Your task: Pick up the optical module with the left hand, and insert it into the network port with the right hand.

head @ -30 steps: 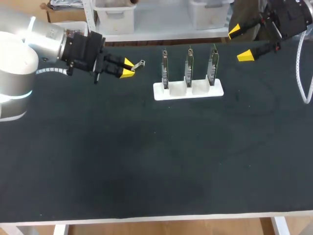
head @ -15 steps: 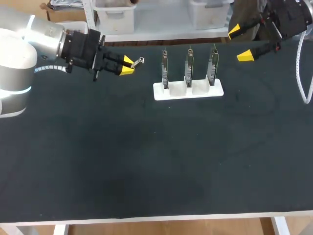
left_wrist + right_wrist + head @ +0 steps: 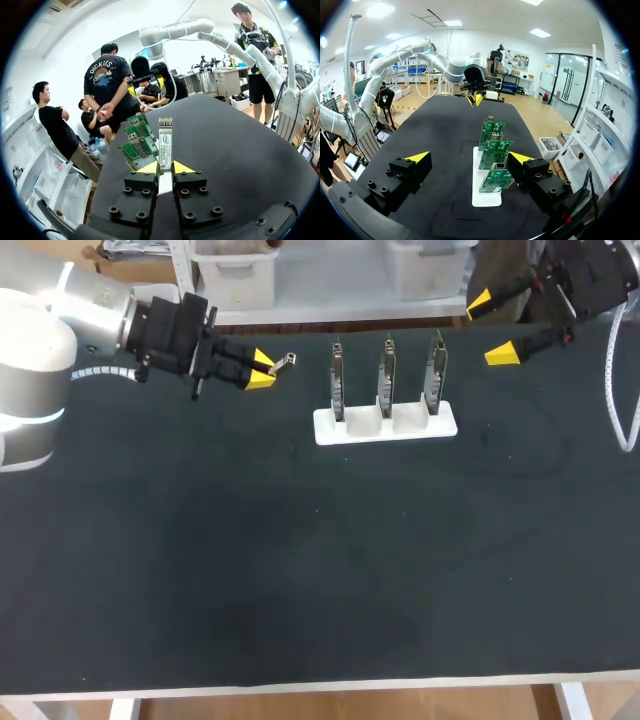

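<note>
The optical module, a slim silver bar, sticks out from the yellow tips of my left gripper, which is shut on it above the table's back left. In the left wrist view the module stands upright between the fingers, with the green cards ahead and to one side. Three green network cards stand upright in a white holder. My right gripper hangs open at the back right, beyond the cards. In the right wrist view it is open and empty, the cards ahead of it.
The dark table stretches out in front of the holder. A white cable hangs along the right edge. In the right wrist view the white holder lies between the fingers' line and my left gripper farther off.
My left gripper has drifted slightly toward the table's back edge with the module still in it. The right arm has not moved.
</note>
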`<state>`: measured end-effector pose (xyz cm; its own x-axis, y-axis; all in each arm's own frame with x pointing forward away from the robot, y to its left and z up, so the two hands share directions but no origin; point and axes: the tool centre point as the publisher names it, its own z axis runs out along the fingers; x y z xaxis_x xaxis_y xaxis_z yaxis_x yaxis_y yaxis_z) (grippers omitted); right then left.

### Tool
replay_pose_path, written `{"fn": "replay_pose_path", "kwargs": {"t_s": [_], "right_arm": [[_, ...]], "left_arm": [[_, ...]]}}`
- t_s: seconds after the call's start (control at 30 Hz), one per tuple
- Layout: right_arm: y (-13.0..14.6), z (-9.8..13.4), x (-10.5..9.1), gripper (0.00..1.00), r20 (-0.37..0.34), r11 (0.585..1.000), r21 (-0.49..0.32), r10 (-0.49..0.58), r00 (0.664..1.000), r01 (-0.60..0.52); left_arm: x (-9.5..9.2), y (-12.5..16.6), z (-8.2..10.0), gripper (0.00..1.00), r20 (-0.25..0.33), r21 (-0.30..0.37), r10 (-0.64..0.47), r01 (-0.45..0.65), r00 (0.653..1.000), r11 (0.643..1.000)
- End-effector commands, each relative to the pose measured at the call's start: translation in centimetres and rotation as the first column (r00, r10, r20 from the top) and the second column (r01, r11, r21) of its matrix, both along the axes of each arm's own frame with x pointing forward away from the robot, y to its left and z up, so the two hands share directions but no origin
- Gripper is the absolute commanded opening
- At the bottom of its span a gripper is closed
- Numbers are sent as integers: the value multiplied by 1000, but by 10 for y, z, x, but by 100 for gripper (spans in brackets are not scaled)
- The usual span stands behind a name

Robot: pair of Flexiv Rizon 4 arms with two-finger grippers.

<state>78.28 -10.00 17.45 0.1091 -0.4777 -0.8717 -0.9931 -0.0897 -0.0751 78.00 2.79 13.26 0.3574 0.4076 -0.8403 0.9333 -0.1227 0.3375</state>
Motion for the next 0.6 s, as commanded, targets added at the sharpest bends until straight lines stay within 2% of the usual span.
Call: {"fn": "replay_pose_path", "kwargs": {"t_s": [0.03,0.13,0.17,0.5,0.6], "right_arm": [[0,0,1,100,0,1000,0,1,1000,-1],[0,0,1,100,0,1000,0,1,1000,-1],[0,0,1,100,0,1000,0,1,1000,-1],[0,0,1,100,0,1000,0,1,1000,-1],[0,0,1,100,0,1000,0,1,1000,-1]], "left_arm": [[7,-2,6,0,39,-26,-10,11,999,1000],[13,-1,16,0,62,-62,-25,29,998,998],[15,-1,20,0,71,-96,-25,32,997,995],[27,-13,44,0,124,-104,-77,90,989,990],[30,-22,52,0,147,-136,-82,103,986,985]]}}
